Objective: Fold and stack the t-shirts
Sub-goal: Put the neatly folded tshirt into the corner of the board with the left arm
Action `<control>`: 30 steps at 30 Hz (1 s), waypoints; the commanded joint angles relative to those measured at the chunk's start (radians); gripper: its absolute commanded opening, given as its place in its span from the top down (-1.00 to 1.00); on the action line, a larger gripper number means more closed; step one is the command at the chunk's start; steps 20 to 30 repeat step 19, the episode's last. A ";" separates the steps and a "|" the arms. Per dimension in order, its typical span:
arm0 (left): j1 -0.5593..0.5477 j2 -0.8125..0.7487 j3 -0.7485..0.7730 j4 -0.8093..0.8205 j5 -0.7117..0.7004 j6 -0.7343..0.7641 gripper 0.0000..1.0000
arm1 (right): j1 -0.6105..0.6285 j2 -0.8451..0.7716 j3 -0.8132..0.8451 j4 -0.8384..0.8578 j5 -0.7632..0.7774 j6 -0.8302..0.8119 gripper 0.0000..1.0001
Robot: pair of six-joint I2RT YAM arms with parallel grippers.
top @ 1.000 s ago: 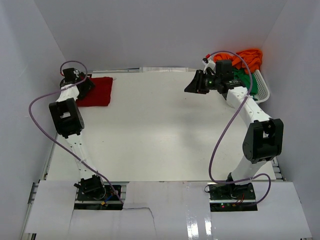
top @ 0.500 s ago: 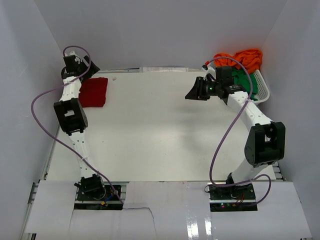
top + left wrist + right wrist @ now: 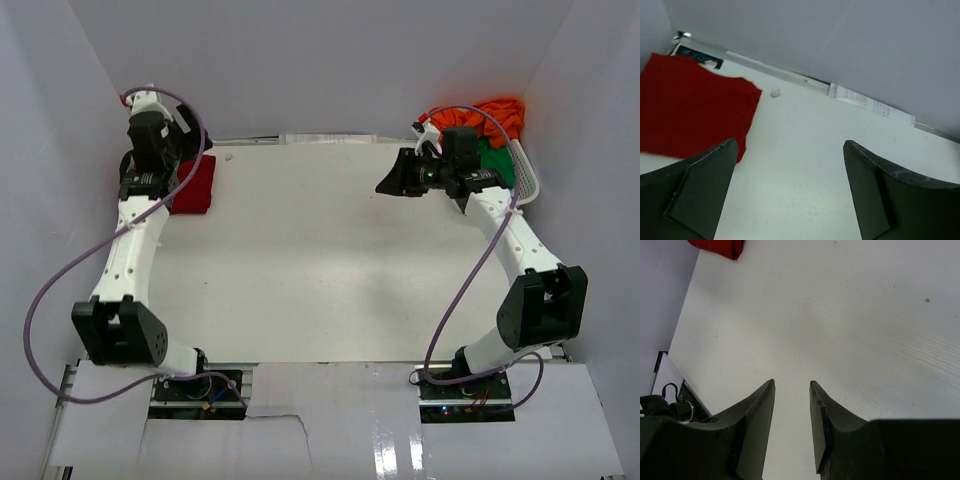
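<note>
A dark red t-shirt (image 3: 193, 185) lies folded at the table's far left; in the left wrist view this red t-shirt (image 3: 690, 105) fills the upper left. My left gripper (image 3: 790, 144) hangs high above and beside it, jaws wide open, with only bare table between them. In the top view the left gripper (image 3: 172, 135) sits near the back left corner. An orange t-shirt (image 3: 495, 112) and a green t-shirt (image 3: 497, 160) are bunched in the basket at far right. My right gripper (image 3: 393, 180) hovers left of the basket, over bare table, partly open and holding nothing (image 3: 792, 383).
The white lattice basket (image 3: 527, 178) stands against the right wall. White walls close in the table on the left, back and right. A paper strip (image 3: 870, 105) lies along the back edge. The red t-shirt (image 3: 717, 246) shows far off in the right wrist view.
My left gripper has lifted off the red t-shirt and opened wider, its arm stretching toward the back left corner. The right gripper has shifted slightly to the right.
</note>
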 commanded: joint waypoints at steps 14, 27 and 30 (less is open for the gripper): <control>0.025 -0.447 -0.565 -0.094 -0.074 0.004 -0.96 | -0.004 -0.164 -0.126 0.005 0.015 -0.033 0.18; 0.025 -0.427 -0.551 -0.094 -0.039 0.006 -0.96 | -0.006 -0.159 -0.123 0.007 0.019 -0.039 0.18; 0.025 -0.427 -0.551 -0.094 -0.039 0.006 -0.96 | -0.006 -0.159 -0.123 0.007 0.019 -0.039 0.18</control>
